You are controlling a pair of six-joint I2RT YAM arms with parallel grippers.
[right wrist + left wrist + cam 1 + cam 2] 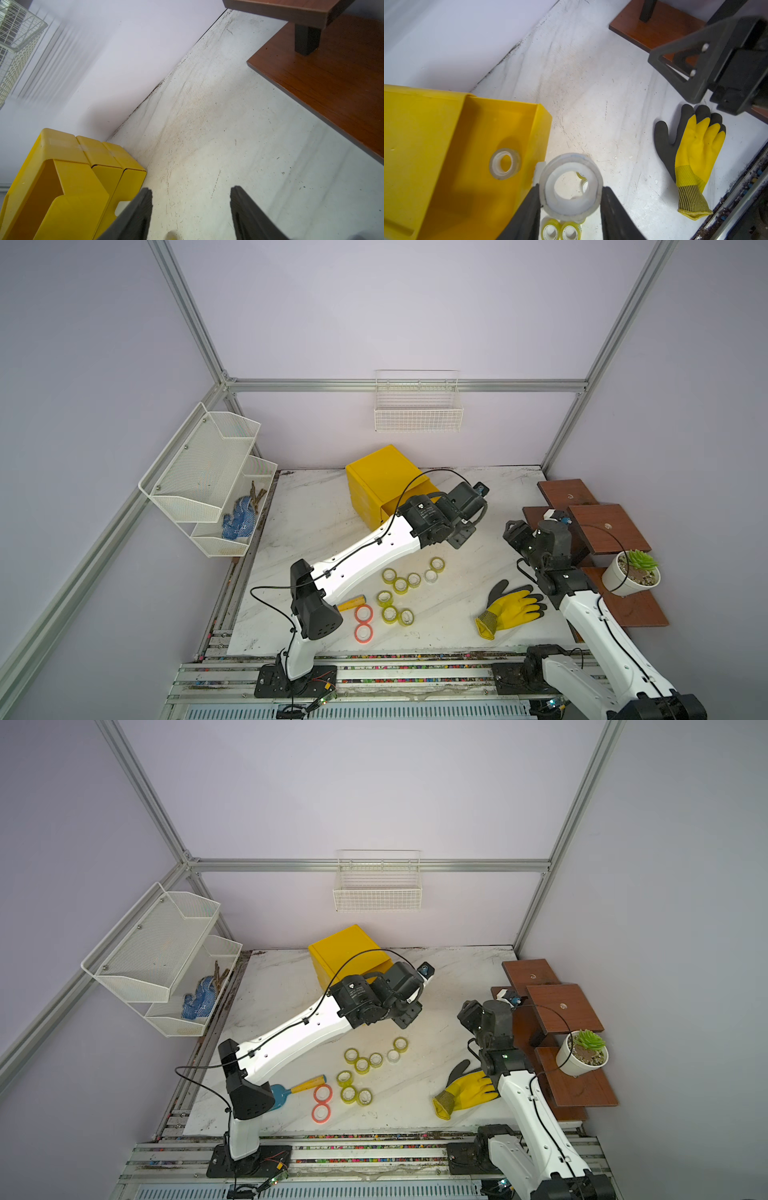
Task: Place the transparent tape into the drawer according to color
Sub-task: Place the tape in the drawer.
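At the front edge of the open yellow drawer (543, 126), the left fingers (527, 209) are closed on a clear roll (571, 164). They pinch it across its outer rim, so its hole faces the wrist camera. That grip leaves the roll free to drop flat once let go. The roll hangs above the worktop (316, 522), just beside the drawer's wall and, as far as the wrist view shows, not yet over its floor.

A second clear roll (496, 158) already lies inside, which suggests this drawer is meant for the colourless tape. The held roll is frosted and whitish with a pale core, and the drawer's white handle sticks out beside it.

The right fingers (135, 212) stand apart with nothing between them, parked out of the way.

The yellow-green rolls (400, 585) cluster in the middle of the worktop with one whitish roll (431, 576) among them. Two flat pink rings (363, 613) lie nearer the front, all well apart from the drawer.
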